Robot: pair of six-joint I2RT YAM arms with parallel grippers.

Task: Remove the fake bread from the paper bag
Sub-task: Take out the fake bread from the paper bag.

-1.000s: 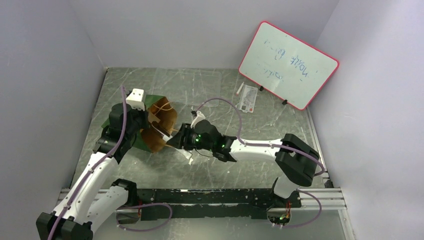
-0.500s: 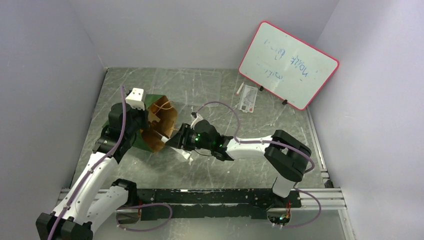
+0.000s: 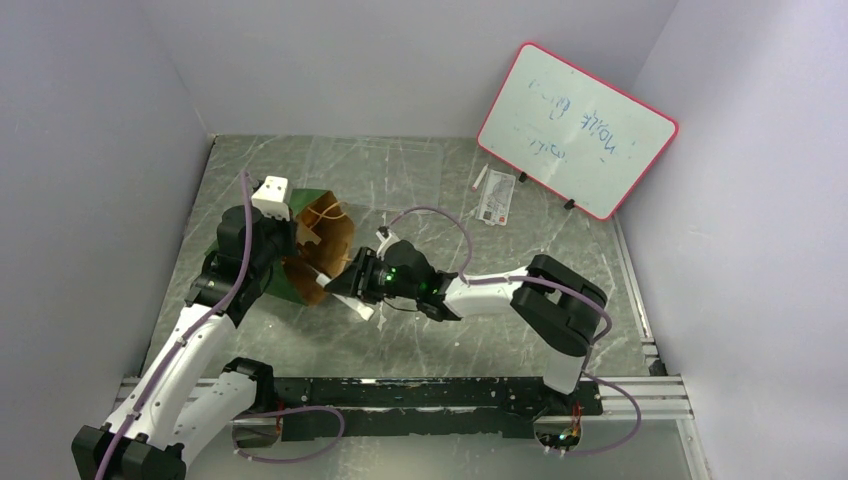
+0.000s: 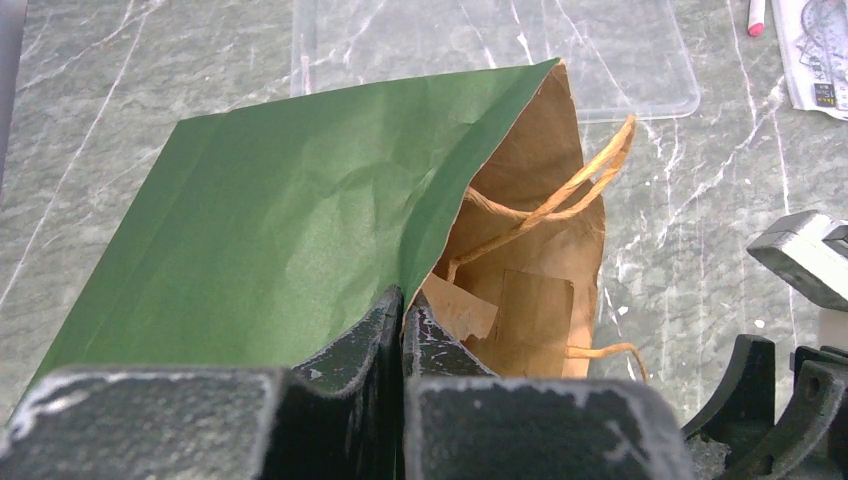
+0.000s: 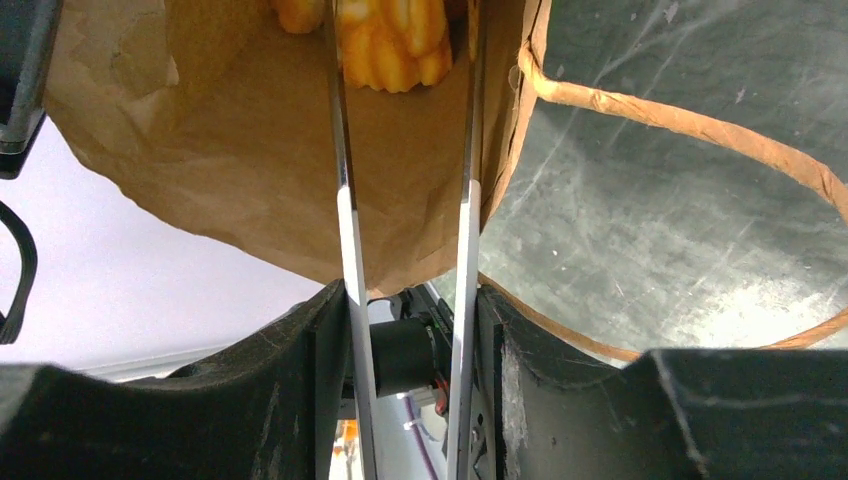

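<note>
step: we judge reach-in; fake bread at top centre.
left pincer: clamps paper bag rim.
right pincer: parted round bread.
next: close, withdraw.

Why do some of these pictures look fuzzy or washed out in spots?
Left wrist view: the left gripper up close is blurred, the paper bag beyond it sharp. Right wrist view: the bread looks clear, and the table shows a pale glare patch. Top view: even light, faint shadows.
</note>
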